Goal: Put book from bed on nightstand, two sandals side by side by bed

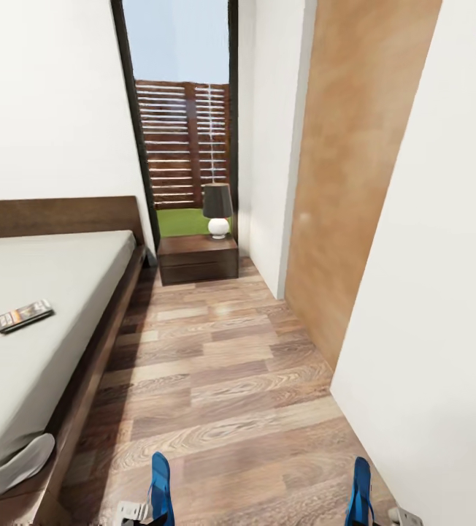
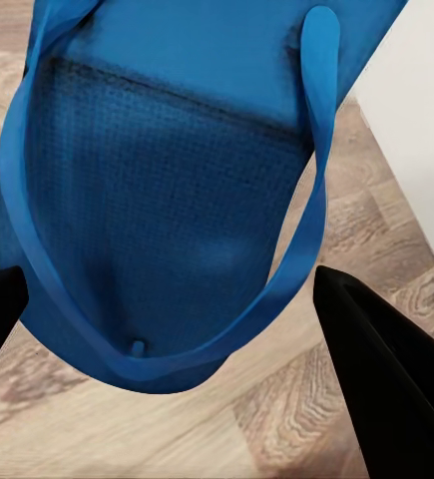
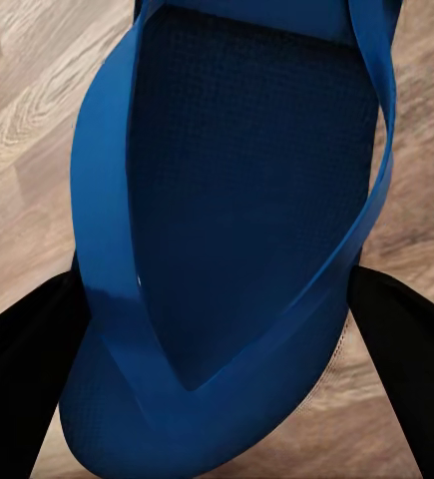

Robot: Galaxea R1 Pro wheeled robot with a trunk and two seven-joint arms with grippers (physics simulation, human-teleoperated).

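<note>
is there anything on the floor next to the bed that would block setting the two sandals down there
Nothing visible does. The plank floor along the bed is bare up to the nightstand at the far end. The left sandal and right sandal are held above that strip. The book lies on the mattress, out of the way.

Honestly nothing here is readable. The only thing that looks like it carries print is the book (image 1: 24, 315) lying on the bed (image 1: 55, 292) at the middle left of the head view: dark cover with a lighter band across it, but it's way too small and blurry to make out any letters. The blue sandals (image 2: 167, 210) in the wrist views are just plain textured soles, no brand or size stamp that I can see.
</note>
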